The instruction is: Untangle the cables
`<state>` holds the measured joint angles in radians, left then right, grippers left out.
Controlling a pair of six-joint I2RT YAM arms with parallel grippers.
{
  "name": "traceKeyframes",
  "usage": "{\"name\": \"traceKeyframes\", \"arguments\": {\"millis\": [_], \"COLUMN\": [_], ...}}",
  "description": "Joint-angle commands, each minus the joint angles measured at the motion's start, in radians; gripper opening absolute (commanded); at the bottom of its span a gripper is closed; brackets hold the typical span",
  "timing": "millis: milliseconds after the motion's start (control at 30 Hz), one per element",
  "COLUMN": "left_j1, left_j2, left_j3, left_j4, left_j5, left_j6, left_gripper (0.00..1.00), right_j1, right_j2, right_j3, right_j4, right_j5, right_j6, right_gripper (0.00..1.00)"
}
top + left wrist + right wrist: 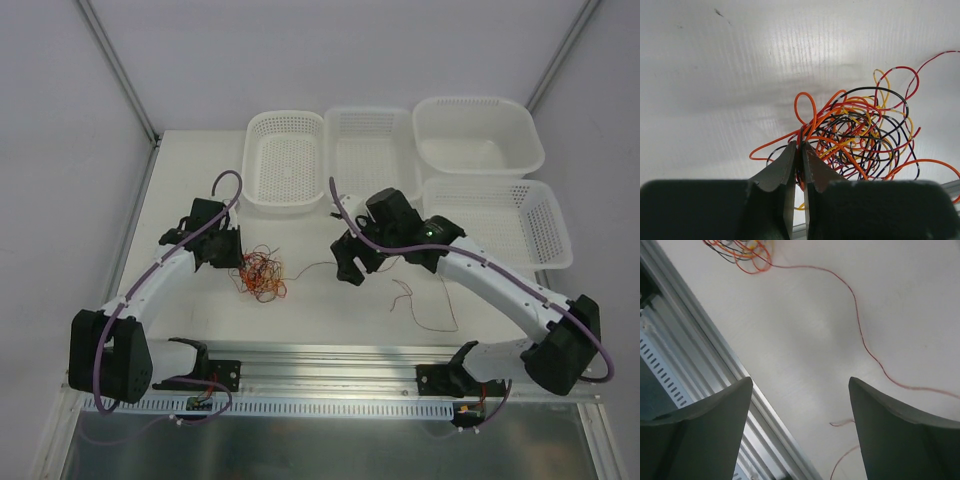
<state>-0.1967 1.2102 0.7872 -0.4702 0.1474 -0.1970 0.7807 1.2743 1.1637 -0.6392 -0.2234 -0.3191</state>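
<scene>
At the left, the left arm's fingers [785,167] are pinched almost together on a few strands at the near edge of the tangle of cables [860,135]. The tangle lies as one knotted clump on the tabletop [340,325] between the arms. A single dark red strand [860,337] trails from it to the right. Above that strand the right arm's fingers [715,412] stand wide apart, holding nothing. To do this well, anchor the clump with the left and draw the trailing strand away slowly and low, easing off if the knot tightens.
</scene>
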Motion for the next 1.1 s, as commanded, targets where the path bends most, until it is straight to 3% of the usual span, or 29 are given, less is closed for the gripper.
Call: {"name": "traceKeyframes", "arguments": {"millis": [0, 333, 767, 867, 967, 1000, 1067], "left_j1": [-0.006, -0.012, -0.014, -0.014, -0.014, -0.014, -0.012], "left_j2": [0.009, 0.022, 0.049, 0.052, 0.055, 0.058, 0.058], "left_j3": [0.009, 0.015, 0.023, 0.024, 0.027, 0.026, 0.027], "left_j4": [0.034, 0.036, 0.039, 0.039, 0.039, 0.039, 0.039], "left_j5": [0.063, 0.089, 0.113, 0.107, 0.101, 0.097, 0.09], "left_j6": [0.027, 0.027, 0.019, 0.016, 0.01, 0.008, 0.002], "left_gripper": [0.08, 0.08, 0.08, 0.08, 0.08, 0.08, 0.08], "right_j1": [0.023, 0.071, 0.104, 0.117, 0.121, 0.121, 0.12], "right_j2": [0.106, 0.468, 0.643, 0.666, 0.663, 0.657, 0.632], "right_j3": [0.034, 0.09, 0.174, 0.186, 0.168, 0.156, 0.121], "right_j4": [0.185, 0.455, 0.599, 0.598, 0.599, 0.602, 0.602], "right_j5": [-0.206, -0.306, -0.373, -0.396, -0.422, -0.43, -0.435], "right_j6": [-0.06, -0.127, -0.089, -0.081, -0.069, -0.067, -0.067], "right_gripper": [0.82, 0.79, 0.77, 0.72, 0.57, 0.44, 0.33]}}
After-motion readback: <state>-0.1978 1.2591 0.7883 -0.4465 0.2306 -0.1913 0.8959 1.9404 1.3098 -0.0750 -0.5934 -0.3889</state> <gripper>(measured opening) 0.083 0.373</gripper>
